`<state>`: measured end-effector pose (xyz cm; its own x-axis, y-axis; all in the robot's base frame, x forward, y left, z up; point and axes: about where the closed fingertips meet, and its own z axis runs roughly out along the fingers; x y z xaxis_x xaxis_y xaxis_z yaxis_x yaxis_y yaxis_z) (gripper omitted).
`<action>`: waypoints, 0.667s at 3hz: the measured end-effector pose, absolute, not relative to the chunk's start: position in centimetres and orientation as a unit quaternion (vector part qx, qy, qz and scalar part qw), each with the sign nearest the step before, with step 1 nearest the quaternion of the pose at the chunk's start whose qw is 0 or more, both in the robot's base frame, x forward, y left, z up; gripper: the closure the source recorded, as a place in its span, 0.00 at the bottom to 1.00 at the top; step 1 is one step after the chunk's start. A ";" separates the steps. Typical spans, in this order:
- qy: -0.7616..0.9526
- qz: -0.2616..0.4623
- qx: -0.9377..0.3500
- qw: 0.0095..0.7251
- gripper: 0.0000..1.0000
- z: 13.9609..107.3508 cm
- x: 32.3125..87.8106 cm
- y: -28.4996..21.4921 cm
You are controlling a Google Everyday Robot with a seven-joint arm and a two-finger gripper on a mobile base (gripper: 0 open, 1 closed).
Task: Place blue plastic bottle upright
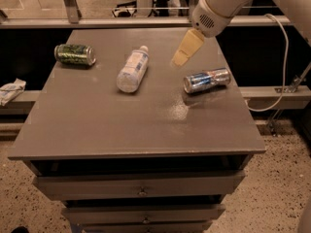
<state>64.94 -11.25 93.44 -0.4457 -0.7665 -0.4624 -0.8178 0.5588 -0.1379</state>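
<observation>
The blue plastic bottle point(132, 70), clear with a white cap and a white-and-blue label, lies on its side on the grey table point(97, 125), cap pointing to the far edge. My gripper point(181, 58), with yellowish fingers, hangs from the white arm point(218, 8) above the table. It is to the right of the bottle and apart from it. It holds nothing.
A blue-and-silver can point(207, 80) lies on its side right of the gripper. A green can point(75, 54) lies on its side at the far left. A white crumpled thing point(9, 90) sits on a ledge left of the table. A cable point(284, 57) hangs at the right.
</observation>
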 end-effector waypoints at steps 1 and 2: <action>0.859 0.048 -0.446 0.246 0.00 93.4 66.4 -10.3; 0.888 0.028 -0.385 0.251 0.00 92.9 71.4 -7.8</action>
